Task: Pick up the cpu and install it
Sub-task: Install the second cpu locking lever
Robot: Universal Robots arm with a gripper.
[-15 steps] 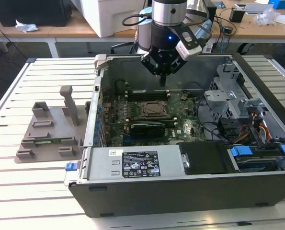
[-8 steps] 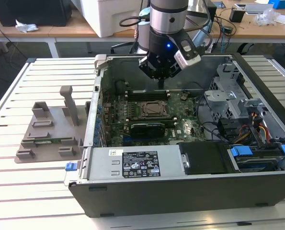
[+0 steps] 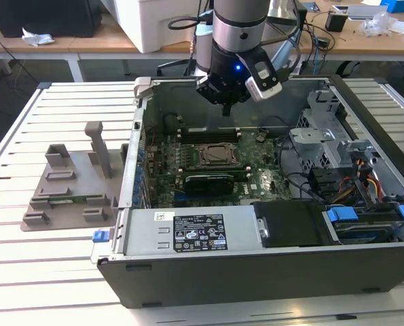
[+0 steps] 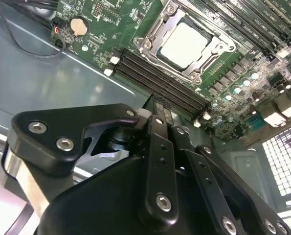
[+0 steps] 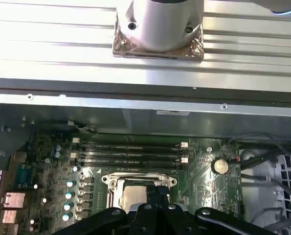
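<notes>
Case (image 3: 256, 272) lies open on slatted table (image 3: 25, 272), near its far edge. Grey tray (image 3: 69, 193) sits on table beside case, toward exterior view's left. Motherboard (image 3: 256, 180) covers case floor. Gripper (image 3: 227, 102) hangs over case's far wall, above board, holding nothing; fingers (image 4: 166, 122) clenched together, pointing toward socket (image 5: 138, 188). Cpu (image 4: 187, 45) sits in socket, mid-board.

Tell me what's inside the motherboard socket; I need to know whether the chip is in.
The cpu lies inside the socket frame, silvery top up. In the first wrist view the gripper covers part of it; its underside is hidden.
</notes>
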